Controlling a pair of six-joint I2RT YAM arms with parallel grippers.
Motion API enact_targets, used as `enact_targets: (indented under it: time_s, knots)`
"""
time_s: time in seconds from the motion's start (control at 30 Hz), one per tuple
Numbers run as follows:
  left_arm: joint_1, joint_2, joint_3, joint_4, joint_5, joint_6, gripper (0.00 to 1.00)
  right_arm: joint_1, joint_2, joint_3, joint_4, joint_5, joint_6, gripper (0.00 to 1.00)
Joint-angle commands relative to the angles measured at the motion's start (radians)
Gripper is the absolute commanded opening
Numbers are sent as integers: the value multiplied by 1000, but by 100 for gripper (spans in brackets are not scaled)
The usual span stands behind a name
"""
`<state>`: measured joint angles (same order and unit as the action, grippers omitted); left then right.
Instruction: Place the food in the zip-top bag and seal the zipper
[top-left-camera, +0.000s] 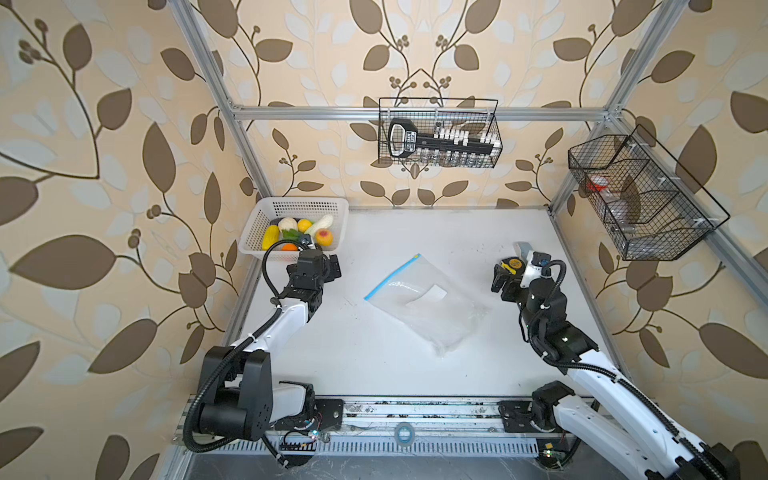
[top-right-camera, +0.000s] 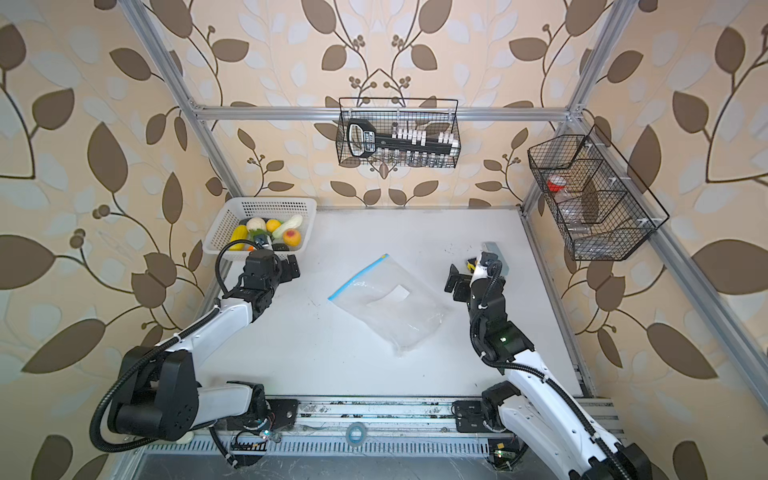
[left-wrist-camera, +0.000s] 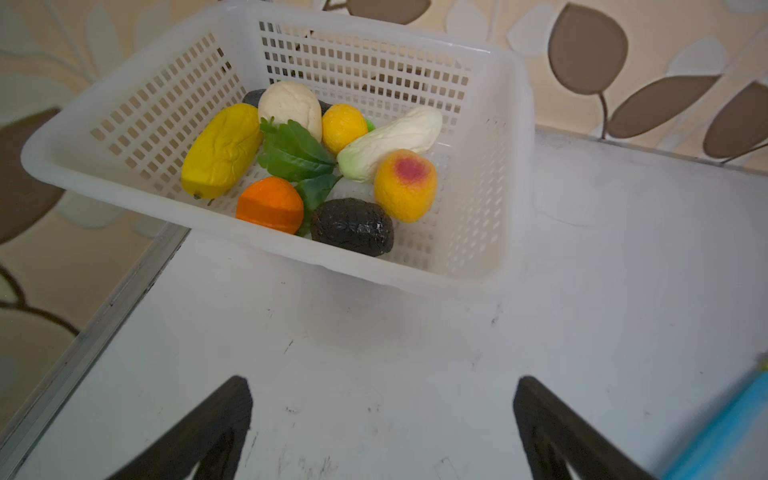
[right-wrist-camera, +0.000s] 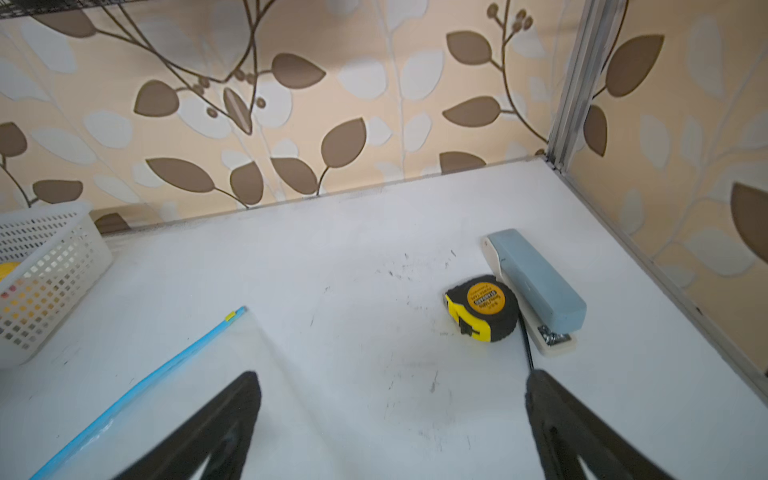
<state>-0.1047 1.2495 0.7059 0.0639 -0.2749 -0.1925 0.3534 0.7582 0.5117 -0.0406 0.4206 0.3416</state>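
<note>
Clear plastic, the zip-top bag lies empty mid-table, its blue zipper edge turned toward the left gripper. That one and the right gripper both gape, holding nothing. Farther back, the food sits in the white basket, straight ahead of the left gripper, clearly the nearer.

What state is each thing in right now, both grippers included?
Zip-top bag: empty, lying flat on the table.
Zipper: sealed or not, cannot tell.
Toy food: all in the white basket, none bagged.
Left gripper: open, empty, facing the basket.
Right gripper: open, empty.
Tape measure: tape retracted.
Stapler: closed.
</note>
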Motion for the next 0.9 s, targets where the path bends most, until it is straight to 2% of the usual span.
enact_targets:
  time_s: [0.0,0.1,0.17,0.27,0.4,0.57,0.77,0.87]
  knots:
    - [-35,-71,71,-239,32,-99,99,6,-70,30,-248,-106,136,100]
    - [-58,-112,91,-310,83,-196,99,6,-104,46,-333,-198,208,100]
    - [-78,-114,119,-380,109,-246,99,6,-110,66,-425,-203,284,100]
    - [-117,-80,182,-497,138,-254,99,4,-111,109,-547,-187,362,100]
    - [-148,-40,231,-623,161,-292,99,7,-126,105,-606,-314,434,100]
    - [-148,-30,224,-687,243,-335,99,34,-205,86,-684,-385,518,100]
    - [-153,-87,162,-647,353,-396,99,156,-285,41,-747,-403,630,100]
    - [-169,-93,134,-643,363,-444,99,284,-281,39,-763,-334,656,100]
